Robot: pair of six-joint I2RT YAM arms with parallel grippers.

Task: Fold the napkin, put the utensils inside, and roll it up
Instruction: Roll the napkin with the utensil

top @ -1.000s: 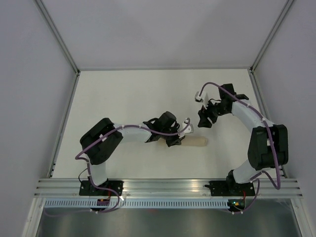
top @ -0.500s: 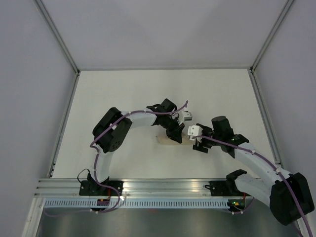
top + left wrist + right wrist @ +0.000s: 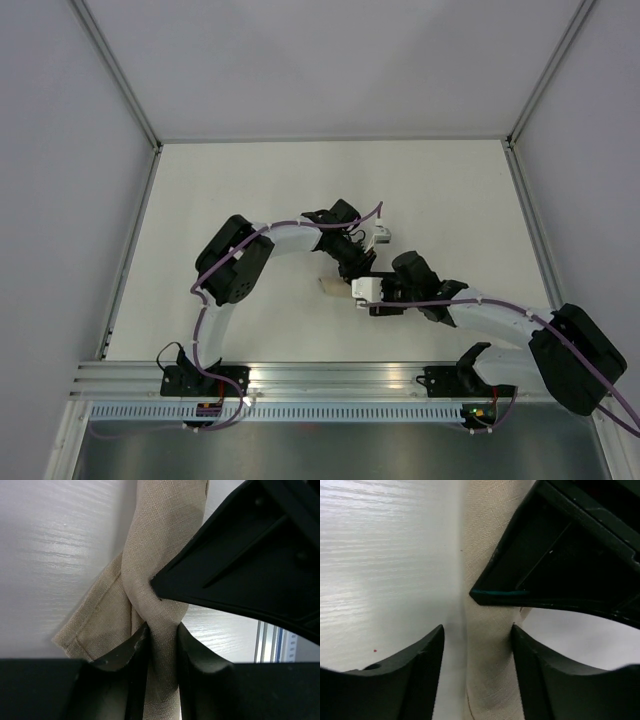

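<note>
The beige napkin lies rolled into a tube on the table, and only its left end shows from above. My left gripper is shut on the napkin, with cloth pinched between its fingertips. My right gripper stands open, straddling the roll just beside the left one. In the right wrist view its jaws have one finger against the cloth and the other apart from it. The utensils are hidden.
The white table has a metal rail along its left side and right side. Both arms cross close together over the middle of the table. The aluminium base rail runs along the near edge.
My right arm has moved a short way down to the roll and now straddles it. My left gripper has shifted a little along the roll, still gripping cloth.
</note>
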